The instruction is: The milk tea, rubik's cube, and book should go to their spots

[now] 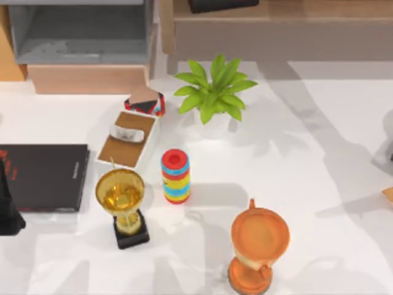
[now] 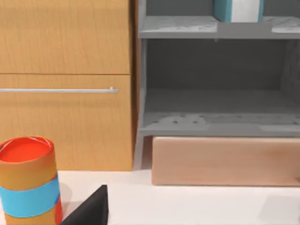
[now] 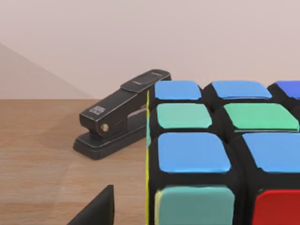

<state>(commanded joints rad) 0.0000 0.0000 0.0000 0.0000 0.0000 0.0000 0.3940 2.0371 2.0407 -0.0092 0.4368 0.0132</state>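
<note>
The rubik's cube (image 3: 225, 154) sits on a brown wooden surface, just beside a black stapler (image 3: 122, 115), close in front of the right wrist camera; by my reading it is at or near its spot, though I cannot tell whether the right gripper grips it or how wide its jaws stand. The book (image 2: 237, 10), light blue with white page edges, stands upright on the upper level of the grey shelf (image 2: 215, 124), so it looks placed. Away from the stapler, on the white table (image 1: 319, 160), stand a plant (image 1: 212, 92), 2 trophies and a striped stack (image 1: 175, 176). The left arm (image 1: 7, 203) is at the table's left edge, jaws not discernible. I cannot pick out the milk tea with certainty; that step seems left.
</note>
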